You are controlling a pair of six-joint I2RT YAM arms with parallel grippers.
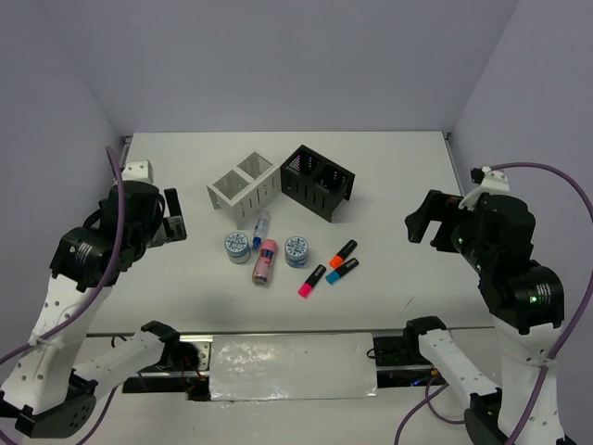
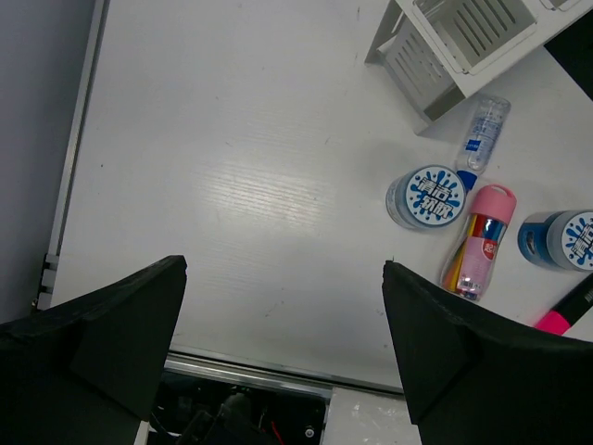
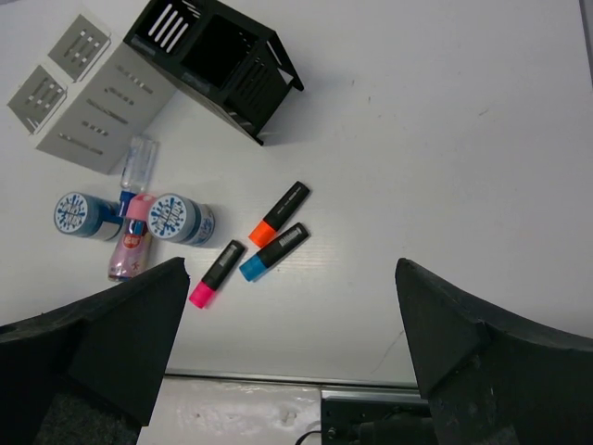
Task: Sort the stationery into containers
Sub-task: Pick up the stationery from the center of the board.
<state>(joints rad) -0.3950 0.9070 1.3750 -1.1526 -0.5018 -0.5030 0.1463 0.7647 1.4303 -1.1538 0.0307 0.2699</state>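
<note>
The white box (image 1: 243, 185) and black box (image 1: 318, 181) stand side by side at mid-table. In front of them lie two pale-blue lidded tubs (image 1: 237, 246) (image 1: 296, 248), a pink tube (image 1: 266, 260), a blue-white stick (image 1: 261, 225), and orange (image 1: 343, 249), blue (image 1: 341, 270) and pink (image 1: 311, 280) highlighters. My left gripper (image 1: 171, 218) is open and empty, well left of the group; its view (image 2: 284, 265) shows both tubs and the pink tube (image 2: 482, 243). My right gripper (image 1: 422, 218) is open and empty, right of the highlighters (image 3: 278, 213); its jaws (image 3: 291, 264) hang above bare table.
The white table (image 1: 398, 167) ends in a metal rail (image 1: 287, 334) at the near edge, and grey walls close in the back and sides. Both boxes also show in the right wrist view, black (image 3: 218, 60) and white (image 3: 88, 93), their compartments holding nothing.
</note>
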